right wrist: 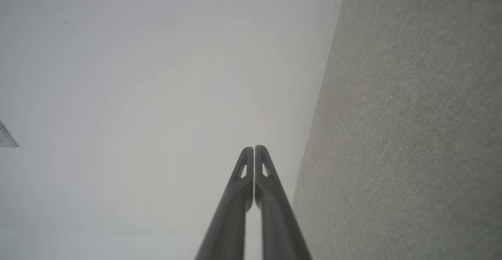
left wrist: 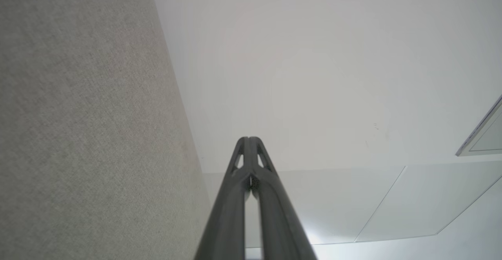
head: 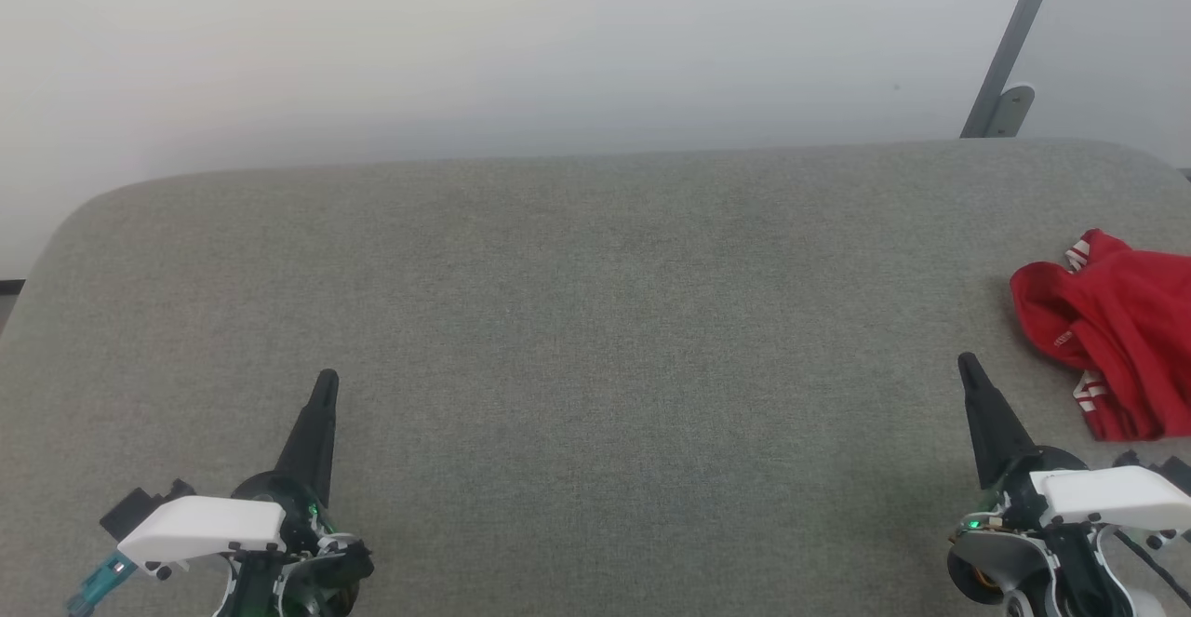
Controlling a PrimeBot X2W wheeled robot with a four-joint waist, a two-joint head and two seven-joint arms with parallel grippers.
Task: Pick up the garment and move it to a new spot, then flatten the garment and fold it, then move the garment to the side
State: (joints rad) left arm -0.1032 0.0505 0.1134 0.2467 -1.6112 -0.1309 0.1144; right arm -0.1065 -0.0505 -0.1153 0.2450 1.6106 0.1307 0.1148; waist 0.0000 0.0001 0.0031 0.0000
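Dark long-fingered left gripper (head: 325, 386) and right gripper (head: 969, 368): both pinched closed, empty. Grey fabric-covered table (head: 577, 301). Crumpled red jersey, striped trim (head: 1121, 338), at its right edge near right gripper. Likely soft, light, limp; pinch a raised fold.

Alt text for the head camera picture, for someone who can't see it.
A crumpled red garment lies at the right edge of a grey fabric surface, partly cut off by the frame. The left gripper and right gripper sit shut and empty near the bottom corners, fingers pointing up.
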